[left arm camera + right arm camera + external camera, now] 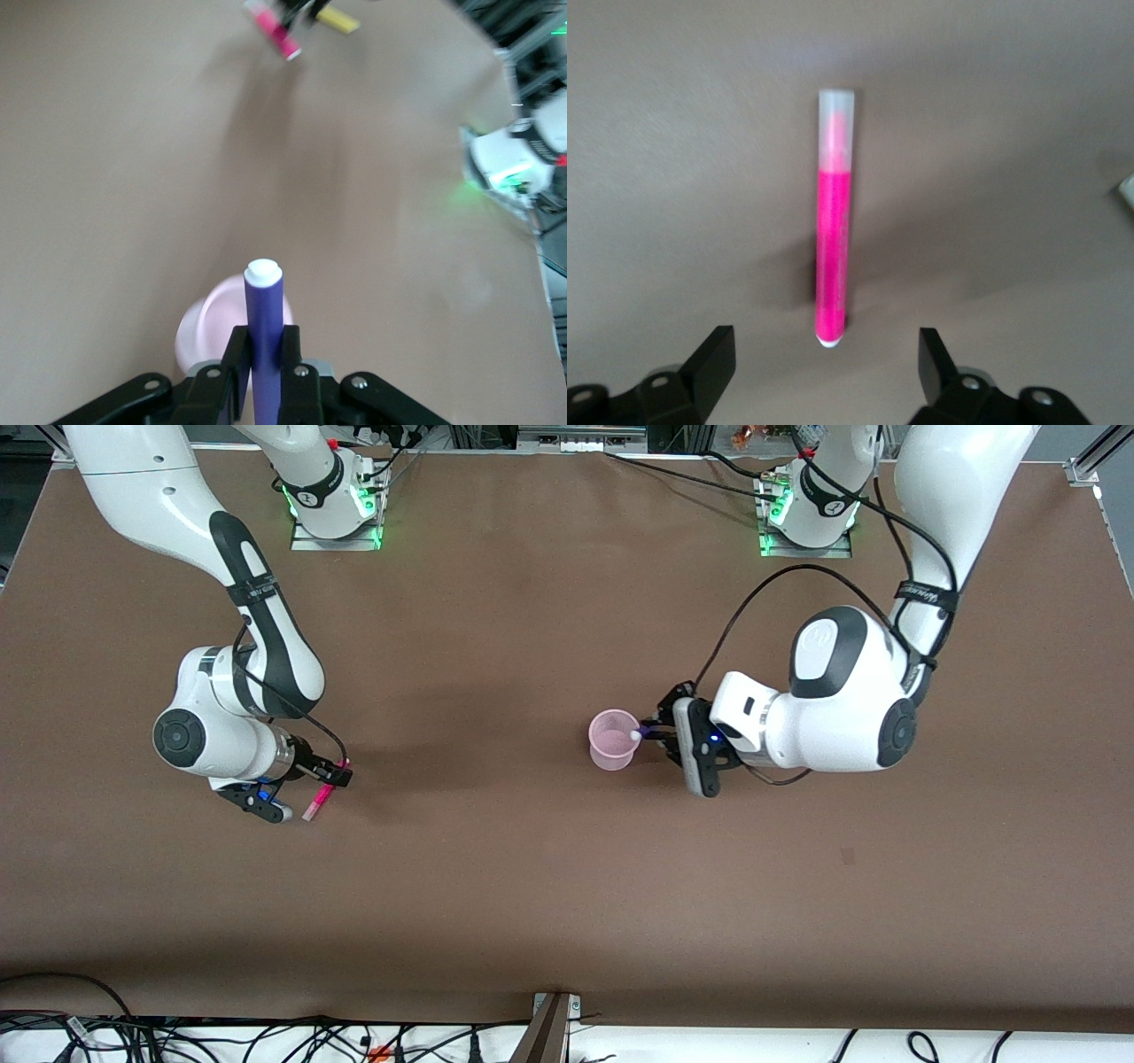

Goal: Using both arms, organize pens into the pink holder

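Note:
The pink holder (611, 740) stands upright near the table's middle; it also shows in the left wrist view (205, 326). My left gripper (651, 734) is shut on the dark purple pen (264, 310), whose white cap (635, 736) is over the holder's rim. My right gripper (306, 788) is open and low over the magenta-pink pen (834, 221), which lies flat on the table between its fingers (713, 361). The left wrist view shows this pen (273, 30) with the yellow pen (337, 19) beside it. The light green pen is out of view.
A pale end of something (1127, 191) shows at the edge of the right wrist view. The arm bases (335, 509) stand along the table's far edge. Cables lie along the front edge (266, 1036).

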